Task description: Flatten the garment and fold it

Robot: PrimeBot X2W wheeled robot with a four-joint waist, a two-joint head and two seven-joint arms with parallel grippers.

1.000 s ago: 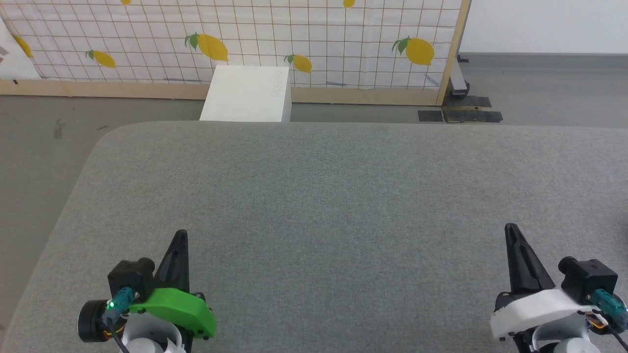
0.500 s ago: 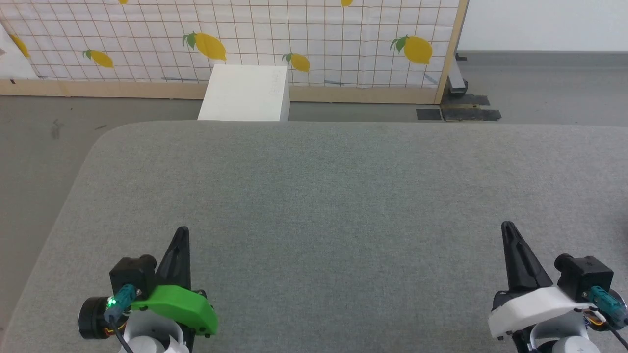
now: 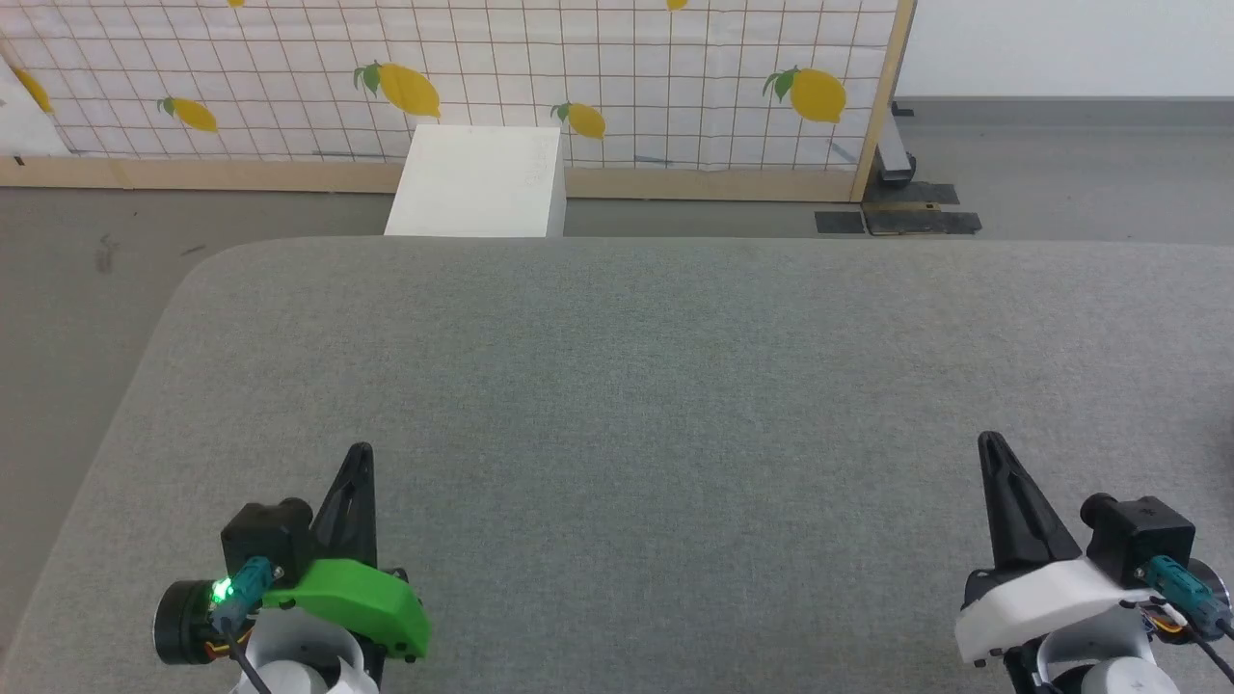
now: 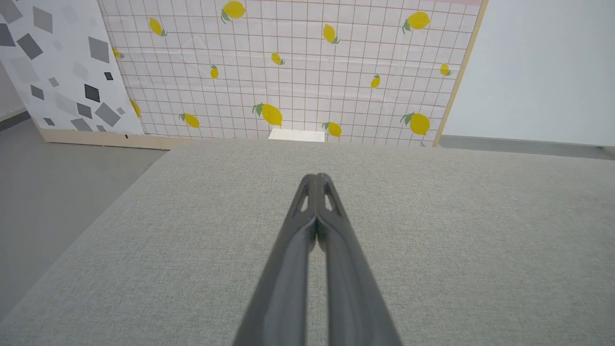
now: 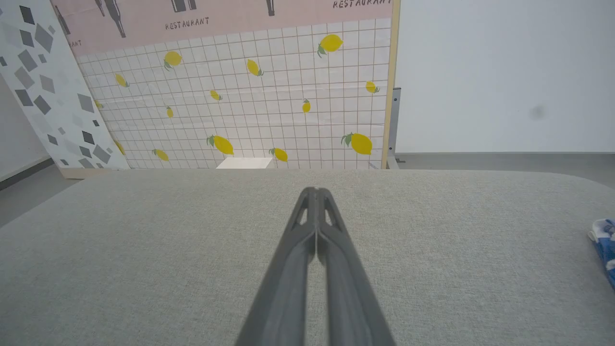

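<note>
In the right wrist view, a pink band (image 5: pixel 230 17) runs along the top of the lemon-patterned screen (image 5: pixel 250 110). "RESTAURANT" stands on it twice in dark capitals: once at 11 o'clock of the picture, slanting slightly upward, and again at 1 o'clock, its top clipped by the edge. At 10 o'clock on the same band the tail of a third word is too small to read. In the head view, at 11 o'clock, a white box (image 3: pixel 477 183) bears a faint, illegible marking. White marks on the blue garment (image 5: pixel 606 250), at 3 o'clock in the right wrist view, are cut off.
</note>
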